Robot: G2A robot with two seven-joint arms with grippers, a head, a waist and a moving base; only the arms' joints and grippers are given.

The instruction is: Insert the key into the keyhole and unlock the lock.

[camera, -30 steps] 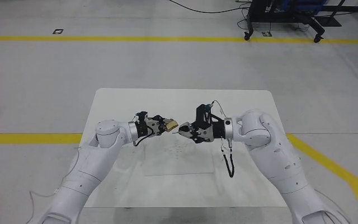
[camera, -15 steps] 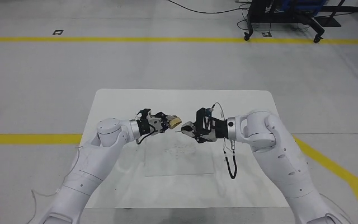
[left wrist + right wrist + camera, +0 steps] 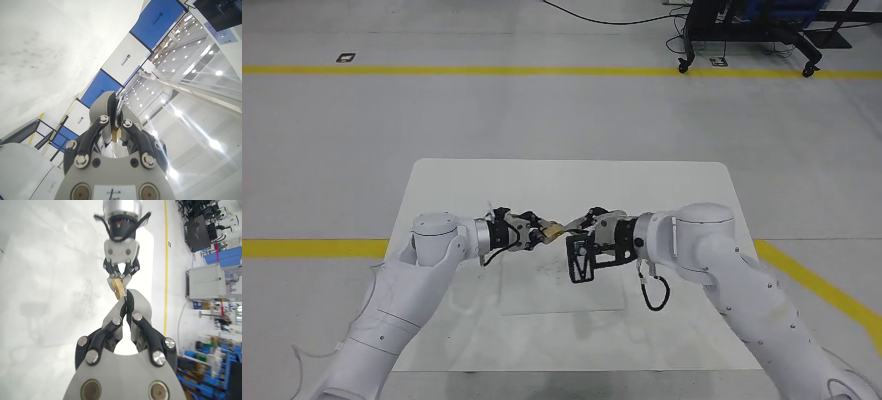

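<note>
A small brass padlock (image 3: 554,232) hangs above the middle of the white table (image 3: 672,190), and my left gripper (image 3: 540,233) is shut on it. In the left wrist view the brass body (image 3: 115,135) and silver shackle (image 3: 120,103) sit between the fingers (image 3: 103,106). My right gripper (image 3: 573,238) faces it from the other side, shut on the thin key (image 3: 125,295) between black pads (image 3: 130,303). The key tip meets the padlock (image 3: 118,288) at its lower end; whether it is inside the keyhole I cannot tell. The left gripper (image 3: 119,278) shows beyond the lock.
A black cable (image 3: 652,292) loops under the right forearm. A faint rectangular mat outline (image 3: 542,300) lies on the table below the grippers. Yellow floor lines (image 3: 442,69) run past the table, and a dark wheeled frame (image 3: 752,30) stands far back.
The two grippers have closed the gap, so the key now touches the padlock. The right wrist has rolled, swinging its black bracket from the far side to the near side.
</note>
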